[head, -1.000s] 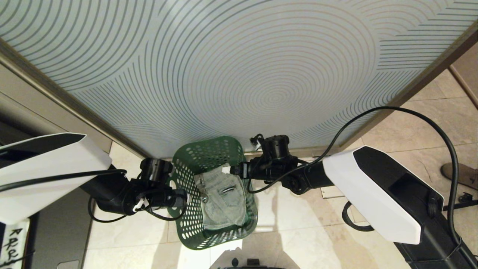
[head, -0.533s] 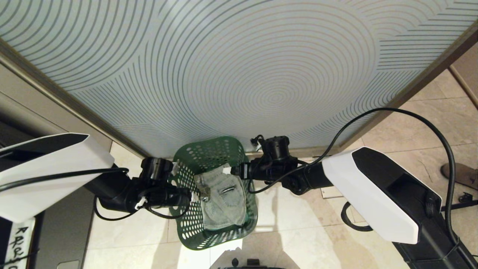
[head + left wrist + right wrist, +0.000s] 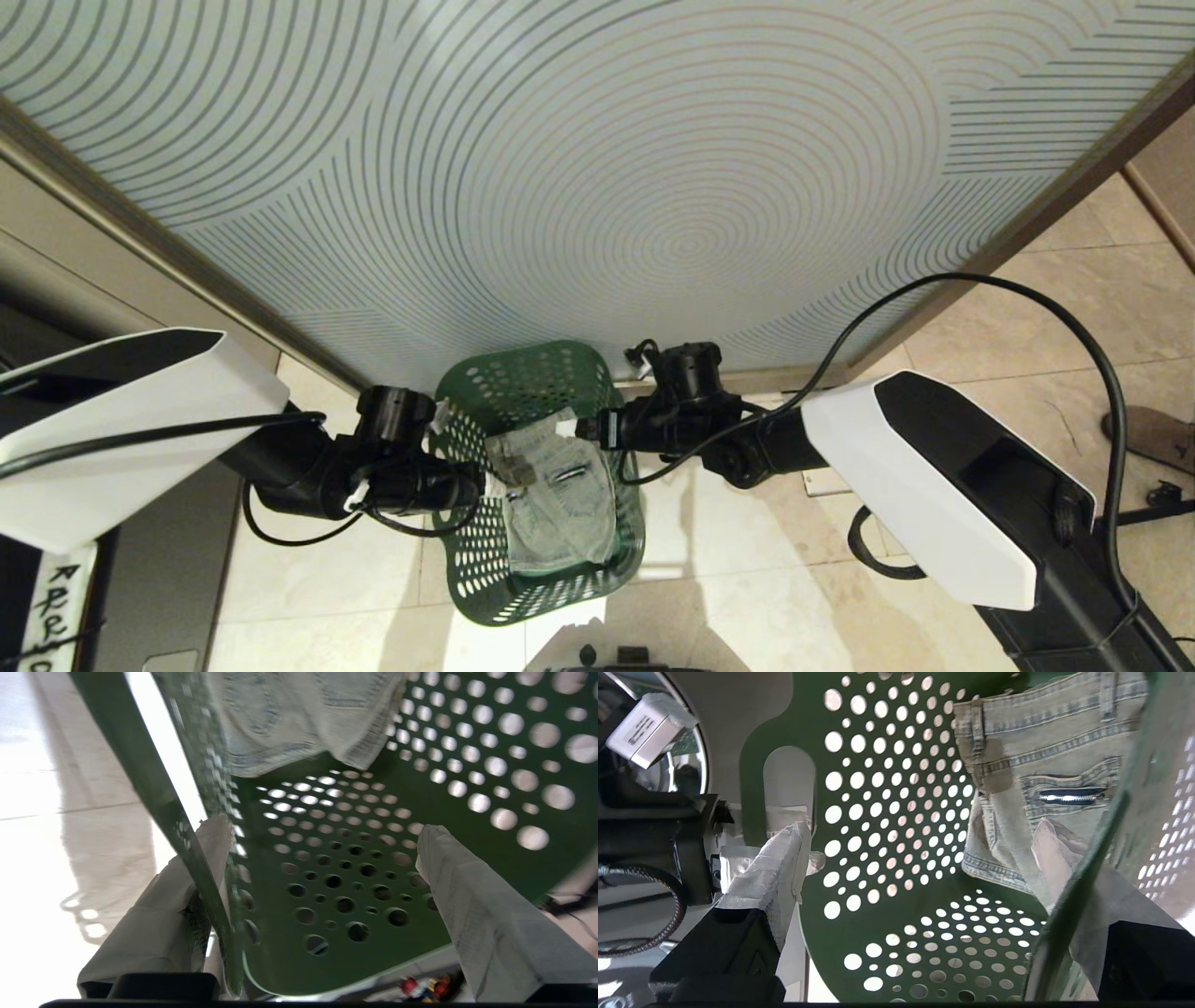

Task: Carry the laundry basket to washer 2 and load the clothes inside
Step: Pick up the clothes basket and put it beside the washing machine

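Note:
The dark green laundry basket (image 3: 485, 560) stands on the tiled floor just in front of me. The clothes (image 3: 560, 504), folded pale denim, lie on its bottom. My left gripper (image 3: 471, 481) is open at the basket's left wall. In the left wrist view the rim (image 3: 140, 765) runs between the fingers (image 3: 467, 896), one outside and one inside. My right gripper (image 3: 574, 427) is open at the right wall; its wrist view shows the rim (image 3: 1092, 872) crossing one finger, with the denim (image 3: 1045, 760) beyond. Washer 2 is out of view.
A pale panel with curved lines (image 3: 597, 187) rises right behind the basket. A dark grey cabinet (image 3: 140, 569) with a handwritten paper (image 3: 47, 616) stands at my left. A shoe (image 3: 1153, 434) shows at the right edge, on tiled floor (image 3: 747, 597).
My left gripper has moved right, further over the basket's left wall, and its wrist has turned a little. The right arm and the basket have stayed put.

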`<state>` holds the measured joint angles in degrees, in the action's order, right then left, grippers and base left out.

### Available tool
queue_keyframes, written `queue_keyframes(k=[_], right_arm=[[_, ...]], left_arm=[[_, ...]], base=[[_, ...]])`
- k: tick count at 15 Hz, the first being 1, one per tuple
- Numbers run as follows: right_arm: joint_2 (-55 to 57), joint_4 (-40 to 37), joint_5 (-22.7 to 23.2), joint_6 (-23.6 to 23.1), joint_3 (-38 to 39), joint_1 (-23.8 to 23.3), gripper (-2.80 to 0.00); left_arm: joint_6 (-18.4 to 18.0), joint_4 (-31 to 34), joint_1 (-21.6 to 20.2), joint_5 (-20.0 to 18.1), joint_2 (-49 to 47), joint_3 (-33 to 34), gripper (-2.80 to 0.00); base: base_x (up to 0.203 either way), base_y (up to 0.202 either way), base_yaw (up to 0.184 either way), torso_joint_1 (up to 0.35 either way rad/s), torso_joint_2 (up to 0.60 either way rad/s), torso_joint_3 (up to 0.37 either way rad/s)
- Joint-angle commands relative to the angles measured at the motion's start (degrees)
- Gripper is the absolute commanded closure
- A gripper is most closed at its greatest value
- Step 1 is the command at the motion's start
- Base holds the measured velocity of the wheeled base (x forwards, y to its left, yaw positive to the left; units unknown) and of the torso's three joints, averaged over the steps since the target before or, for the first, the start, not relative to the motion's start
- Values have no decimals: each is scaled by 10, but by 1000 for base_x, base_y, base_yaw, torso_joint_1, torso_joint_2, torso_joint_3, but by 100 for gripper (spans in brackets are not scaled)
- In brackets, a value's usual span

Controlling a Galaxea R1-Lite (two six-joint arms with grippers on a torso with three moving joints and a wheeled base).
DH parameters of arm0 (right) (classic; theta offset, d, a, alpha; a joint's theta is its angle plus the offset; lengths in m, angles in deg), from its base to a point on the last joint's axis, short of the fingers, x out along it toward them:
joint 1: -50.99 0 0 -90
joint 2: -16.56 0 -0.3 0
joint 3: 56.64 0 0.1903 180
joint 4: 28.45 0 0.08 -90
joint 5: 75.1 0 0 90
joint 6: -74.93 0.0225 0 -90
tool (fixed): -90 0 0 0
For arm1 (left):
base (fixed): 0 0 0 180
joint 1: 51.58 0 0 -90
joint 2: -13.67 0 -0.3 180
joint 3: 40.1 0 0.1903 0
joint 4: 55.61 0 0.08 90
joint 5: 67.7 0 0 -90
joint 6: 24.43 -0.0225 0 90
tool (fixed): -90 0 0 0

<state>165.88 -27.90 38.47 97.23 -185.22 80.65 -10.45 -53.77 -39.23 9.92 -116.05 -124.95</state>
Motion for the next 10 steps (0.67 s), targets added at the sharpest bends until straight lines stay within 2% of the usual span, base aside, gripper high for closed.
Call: queue_keyframes(k=[1, 7, 10], right_arm=[[7, 2, 12, 1, -1, 0, -280], [26, -19, 36, 0, -40, 0, -280], [36, -24, 34, 1, -52, -5, -280]], left_arm=[[6, -1, -1, -20, -1, -2, -280], [22, 26, 0, -52, -6, -22, -280], [22, 27, 0, -51, -4, -23, -280]], base=[[0, 0, 0, 0, 0, 0], [0, 0, 0, 0, 0, 0], [0, 0, 0, 0, 0, 0]])
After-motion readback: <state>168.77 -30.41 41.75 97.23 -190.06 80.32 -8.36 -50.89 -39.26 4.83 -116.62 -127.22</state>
